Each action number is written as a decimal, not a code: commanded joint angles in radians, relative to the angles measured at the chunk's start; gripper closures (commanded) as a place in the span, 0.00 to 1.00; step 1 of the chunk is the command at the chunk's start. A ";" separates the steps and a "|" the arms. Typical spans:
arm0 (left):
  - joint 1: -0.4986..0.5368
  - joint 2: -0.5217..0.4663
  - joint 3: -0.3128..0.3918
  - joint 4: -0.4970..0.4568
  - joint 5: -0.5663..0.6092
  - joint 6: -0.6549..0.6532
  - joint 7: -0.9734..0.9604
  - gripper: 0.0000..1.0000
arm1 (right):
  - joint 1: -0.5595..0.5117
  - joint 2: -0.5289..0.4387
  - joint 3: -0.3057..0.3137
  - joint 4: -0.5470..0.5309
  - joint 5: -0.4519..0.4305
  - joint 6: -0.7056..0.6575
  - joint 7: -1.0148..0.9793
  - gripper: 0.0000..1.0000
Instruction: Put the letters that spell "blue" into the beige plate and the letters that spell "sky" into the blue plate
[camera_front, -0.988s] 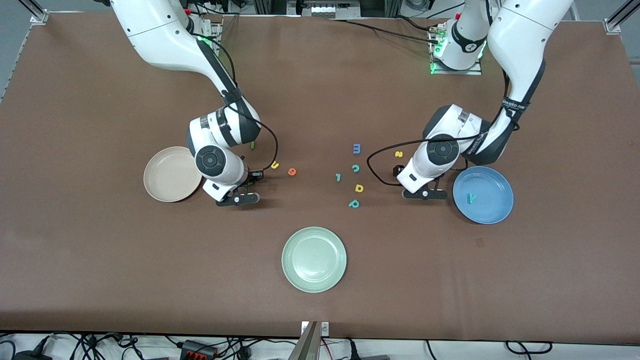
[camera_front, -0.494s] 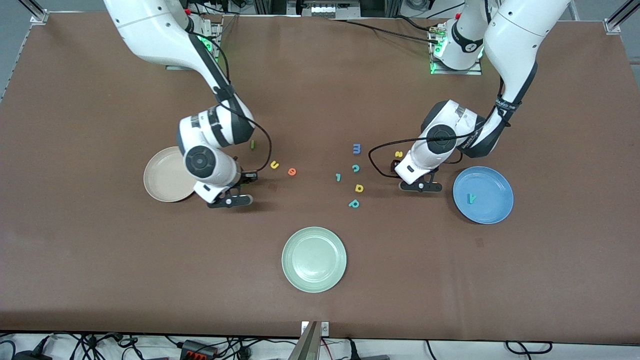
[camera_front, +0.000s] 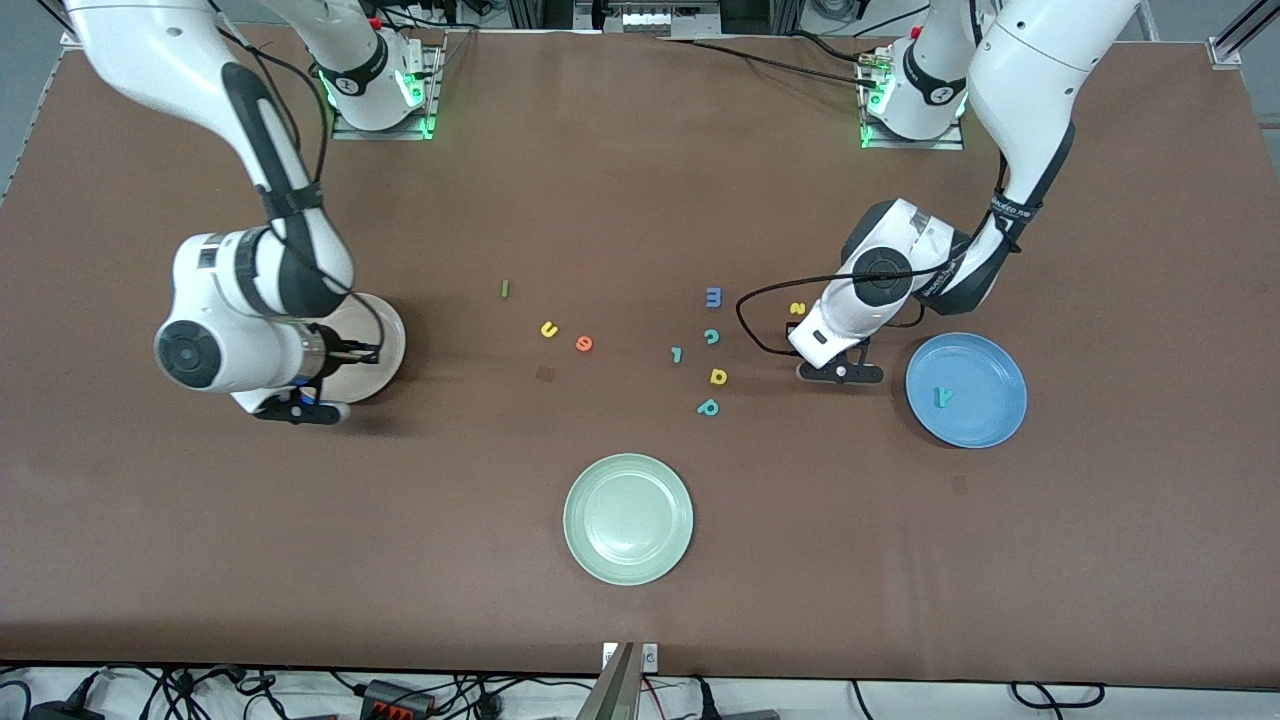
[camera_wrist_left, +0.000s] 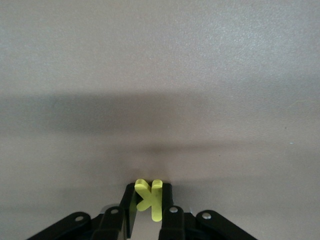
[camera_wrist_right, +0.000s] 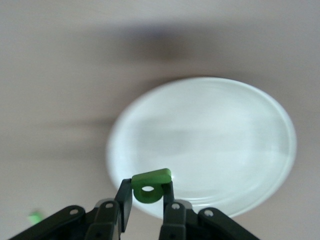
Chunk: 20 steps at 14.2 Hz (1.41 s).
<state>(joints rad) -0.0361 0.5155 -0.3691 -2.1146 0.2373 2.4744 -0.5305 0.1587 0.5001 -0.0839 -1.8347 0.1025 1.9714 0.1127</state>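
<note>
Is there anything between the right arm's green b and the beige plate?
Nothing visible. The right gripper holds the green b in its jaws directly over the beige plate, whose bare inside shows below in the right wrist view.

Front cam: high, across the brown surface (camera_front: 640, 620), facing both arm bases along the top edge, far enough to take in the whole surface. Left wrist cam: close, looks down past its own jaws at bare surface; a small yellow foam letter k (camera_wrist_left: 150, 200) sits in frame (nothing else). Right wrist cam: close, looks past its jaws down onto the round cream-beige plate (camera_wrist_right: 240, 125). Shared: front cam sees that same plate (camera_front: 385, 345), partly covered by the right arm.
</note>
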 joint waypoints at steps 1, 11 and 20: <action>0.013 -0.058 -0.001 -0.007 0.020 -0.014 -0.006 0.96 | -0.016 0.009 0.010 -0.075 -0.033 0.075 0.001 0.72; 0.269 -0.101 0.012 0.148 0.025 -0.341 0.397 0.95 | 0.094 -0.104 0.007 -0.103 -0.040 0.029 0.152 0.00; 0.341 -0.058 -0.005 0.102 0.071 -0.297 0.406 0.00 | 0.433 -0.103 0.009 -0.273 0.059 0.340 0.493 0.00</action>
<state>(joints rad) 0.3072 0.4907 -0.3571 -2.0137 0.2863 2.2254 -0.1148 0.5352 0.4070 -0.0658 -2.0407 0.1462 2.2264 0.5345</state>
